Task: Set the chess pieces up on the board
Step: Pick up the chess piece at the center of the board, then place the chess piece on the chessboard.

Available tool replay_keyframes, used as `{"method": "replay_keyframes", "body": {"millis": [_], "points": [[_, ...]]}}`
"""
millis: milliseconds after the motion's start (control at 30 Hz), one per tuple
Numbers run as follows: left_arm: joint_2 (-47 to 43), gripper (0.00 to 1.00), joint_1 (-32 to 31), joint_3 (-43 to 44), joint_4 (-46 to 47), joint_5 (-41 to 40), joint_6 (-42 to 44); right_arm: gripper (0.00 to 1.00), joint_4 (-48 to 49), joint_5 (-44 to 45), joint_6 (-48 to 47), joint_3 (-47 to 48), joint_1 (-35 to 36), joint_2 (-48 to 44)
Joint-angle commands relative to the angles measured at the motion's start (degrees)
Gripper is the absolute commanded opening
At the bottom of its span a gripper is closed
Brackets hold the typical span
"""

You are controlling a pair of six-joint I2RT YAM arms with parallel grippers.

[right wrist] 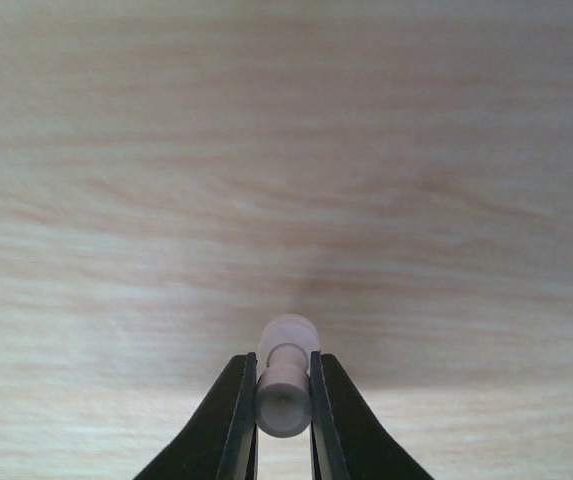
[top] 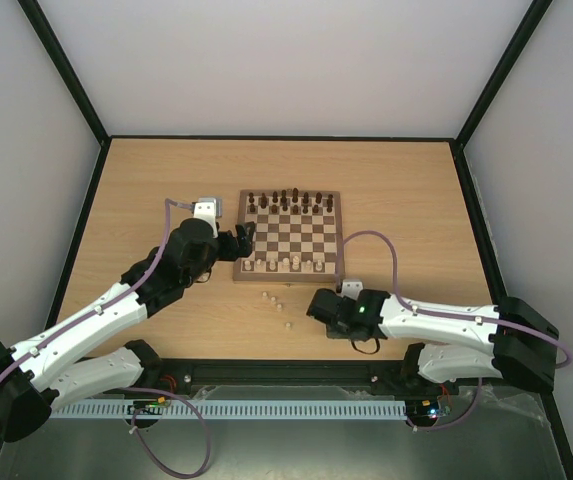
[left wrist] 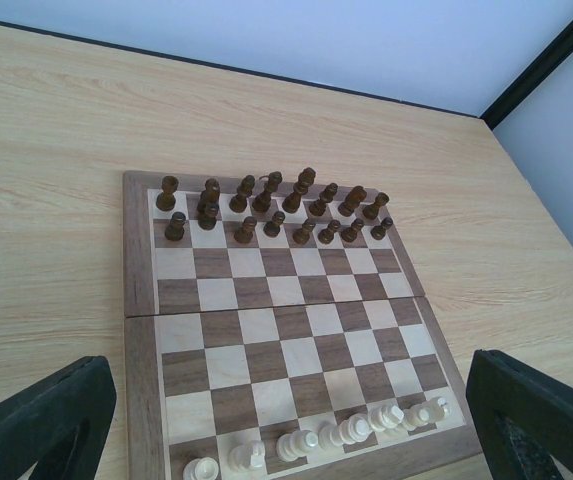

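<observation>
1 pale pawn [right wrist: 286, 378] is clamped in the right gripper [right wrist: 284, 405], long axis laid along the fingers, head past the tips, with the board [top: 340, 236] found ahead-left of it, nearer the wide-open left gripper [top: 246, 240], tbh.

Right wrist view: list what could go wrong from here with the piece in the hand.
1. The right hand pinches the small pale cream chess piece between thin fingertips; it may pivot or slip when lifted.
2. The cream pieces on the square checkered wooden board's near row stand crowded; placing another might topple neighbours.
3. The open left hand hangs at the board's left edge and could obstruct the approach.
</observation>
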Motion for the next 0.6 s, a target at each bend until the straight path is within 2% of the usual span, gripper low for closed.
{"method": "replay_keyframes", "body": {"millis": [0,300,567], "points": [[-0.2,0.99,0.3,-0.7,0.5,0.0,0.0,0.06,-0.6,3.4,-6.0,5.8,-4.7,1.2],[-0.2,0.99,0.3,-0.5,0.4,-0.3,0.1,0.06,1.5,1.4,-20.9,17.2,-18.7,8.6],[-0.2,0.99,0.3,-0.5,0.2,-0.5,0.2,0.06,5.2,-3.1,-27.6,21.2,-25.0,15.7]]}}
